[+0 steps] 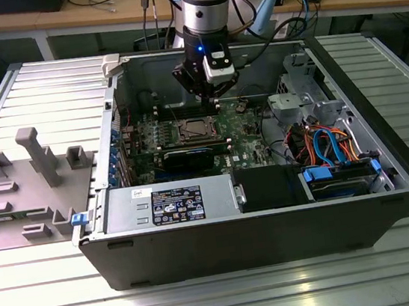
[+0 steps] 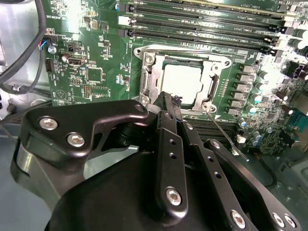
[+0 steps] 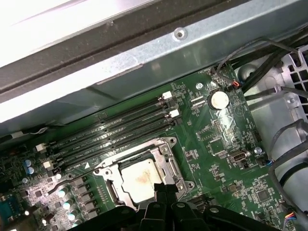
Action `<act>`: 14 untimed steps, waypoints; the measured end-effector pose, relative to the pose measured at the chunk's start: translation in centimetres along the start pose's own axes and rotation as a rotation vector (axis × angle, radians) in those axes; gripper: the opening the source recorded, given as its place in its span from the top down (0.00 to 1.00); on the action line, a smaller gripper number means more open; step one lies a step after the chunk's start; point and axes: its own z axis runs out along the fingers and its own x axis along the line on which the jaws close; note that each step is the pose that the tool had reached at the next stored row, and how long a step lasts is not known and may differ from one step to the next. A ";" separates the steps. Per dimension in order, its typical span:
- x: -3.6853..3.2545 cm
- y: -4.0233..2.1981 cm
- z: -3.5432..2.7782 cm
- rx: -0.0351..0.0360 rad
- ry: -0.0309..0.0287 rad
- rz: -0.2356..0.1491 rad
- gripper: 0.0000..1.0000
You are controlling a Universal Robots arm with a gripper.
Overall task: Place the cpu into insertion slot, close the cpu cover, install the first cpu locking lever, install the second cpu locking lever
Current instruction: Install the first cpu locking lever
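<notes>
The cpu lies flat in the insertion slot of the green motherboard, its pale metal top showing. The cpu cover is down around it as a silvery frame. In the first wrist view the cpu and cover show the same. One thin locking lever sticks out loose from a socket corner and also appears as a lever. My gripper hovers just over the socket's edge, black fingers pressed together and holding nothing. From outside, the gripper hangs above the socket.
The open computer case stands on a slatted metal table. Memory slots run beside the socket. A power supply, drive bay and coloured cables fill the case's near and right parts. A grey fixture stands at the exterior view's left.
</notes>
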 end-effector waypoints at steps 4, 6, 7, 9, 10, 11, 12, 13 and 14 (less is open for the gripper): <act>-0.02 0.01 0.00 -0.0091 0.0022 -0.079 0.89; -0.02 0.01 0.00 -0.0095 0.0023 -0.082 0.89; -0.02 0.01 0.00 -0.0096 0.0024 -0.084 0.89; -0.02 0.01 0.00 -0.0103 0.0025 -0.087 0.89; -0.02 0.01 0.00 -0.0105 0.0025 -0.089 0.89; -0.02 0.01 0.00 -0.0107 0.0026 -0.090 0.89; -0.02 0.01 0.00 -0.0111 0.0027 -0.092 0.89; -0.02 0.01 0.00 -0.0112 0.0027 -0.094 0.89; -0.02 0.01 0.00 -0.0115 0.0028 -0.095 0.89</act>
